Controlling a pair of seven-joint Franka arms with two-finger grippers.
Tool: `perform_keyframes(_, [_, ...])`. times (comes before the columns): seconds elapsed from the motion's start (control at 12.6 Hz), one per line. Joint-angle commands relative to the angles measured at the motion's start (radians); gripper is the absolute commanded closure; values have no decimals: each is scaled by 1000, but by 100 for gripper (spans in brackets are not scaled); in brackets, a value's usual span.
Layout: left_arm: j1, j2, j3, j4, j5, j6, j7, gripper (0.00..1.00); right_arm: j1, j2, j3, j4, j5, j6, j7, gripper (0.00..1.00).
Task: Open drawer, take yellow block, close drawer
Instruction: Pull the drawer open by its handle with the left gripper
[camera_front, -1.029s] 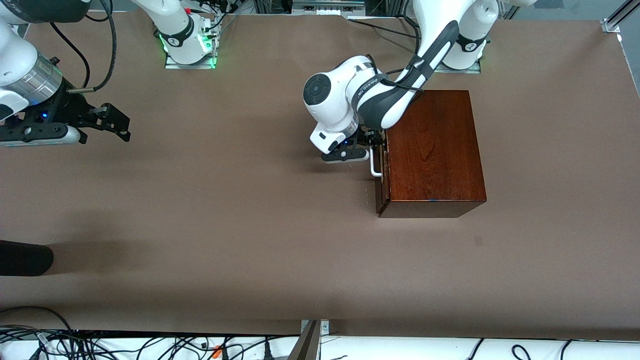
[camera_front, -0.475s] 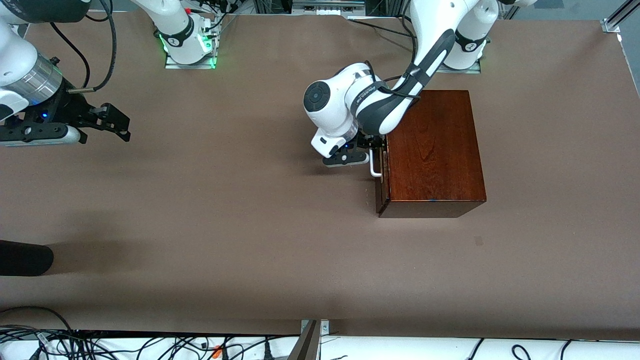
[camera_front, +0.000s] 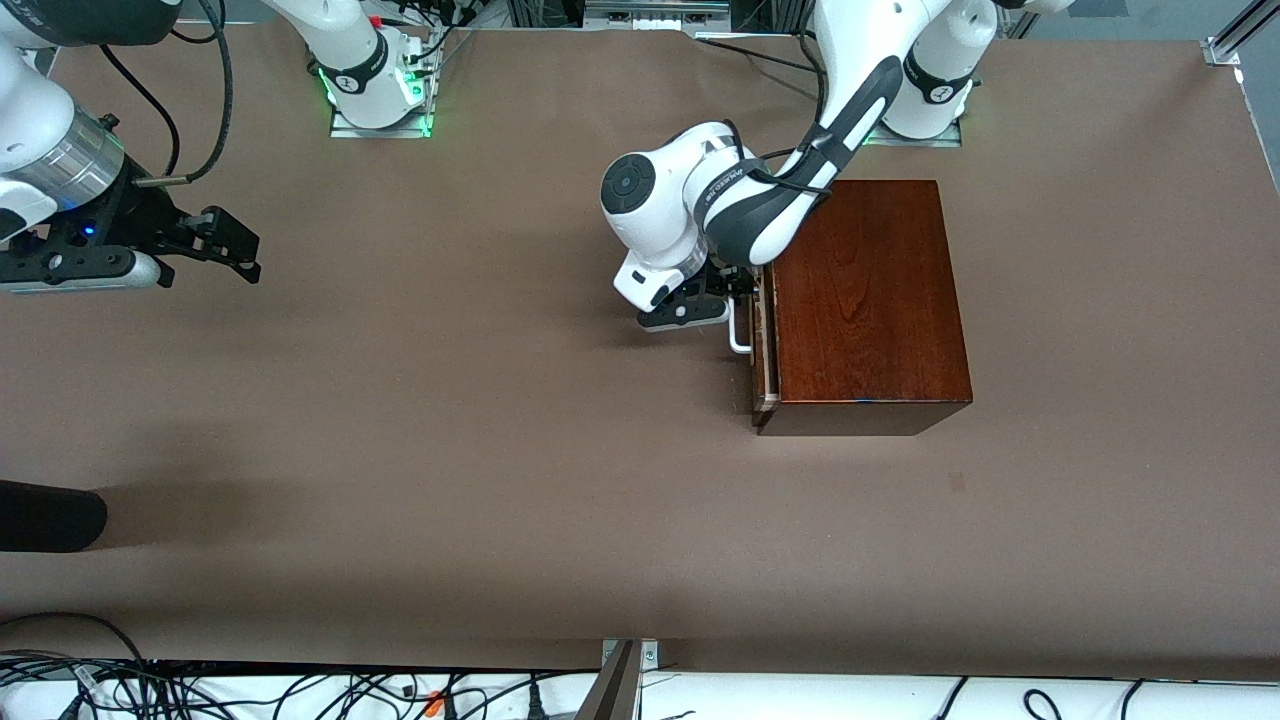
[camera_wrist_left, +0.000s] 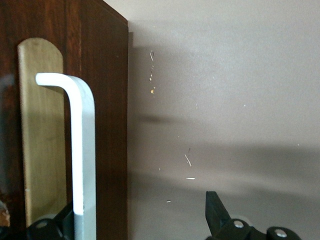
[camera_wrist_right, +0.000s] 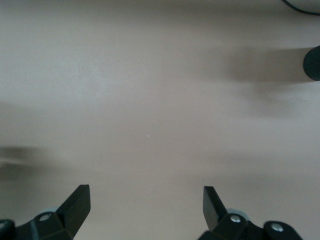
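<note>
The dark reddish-brown wooden box (camera_front: 865, 300) stands at the left arm's end of the table. Its drawer (camera_front: 759, 355) is pulled out a crack, with a pale edge showing. My left gripper (camera_front: 745, 290) is at the white bar handle (camera_front: 738, 335). In the left wrist view the gripper (camera_wrist_left: 140, 215) is open, one finger (camera_wrist_left: 60, 222) tucked between the handle (camera_wrist_left: 82, 150) and the drawer front (camera_wrist_left: 107, 125), the other finger (camera_wrist_left: 215, 210) over bare table. The yellow block is hidden. My right gripper (camera_front: 240, 250) waits open and empty over the right arm's end of the table, seen also in the right wrist view (camera_wrist_right: 145, 205).
A black rounded object (camera_front: 50, 515) lies at the table's edge at the right arm's end, nearer the front camera; it also shows in the right wrist view (camera_wrist_right: 312, 62). Cables (camera_front: 300, 690) run along the table's near edge. The brown tabletop (camera_front: 450, 420) lies in front of the drawer.
The left gripper has moved a little toward the right arm's end with the handle, and the drawer has slid out a crack. The right arm has not moved.
</note>
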Motion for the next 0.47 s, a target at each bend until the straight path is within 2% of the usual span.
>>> perform_keyframes(0.0, [-26, 40, -8, 30, 7, 73, -56, 0, -11, 9, 3, 21, 19, -13, -1, 0])
perform_keyframes(0.4, [-37, 56, -9, 36, -51, 139, -90, 0, -11, 9, 3, 21, 19, -13, -2, 0])
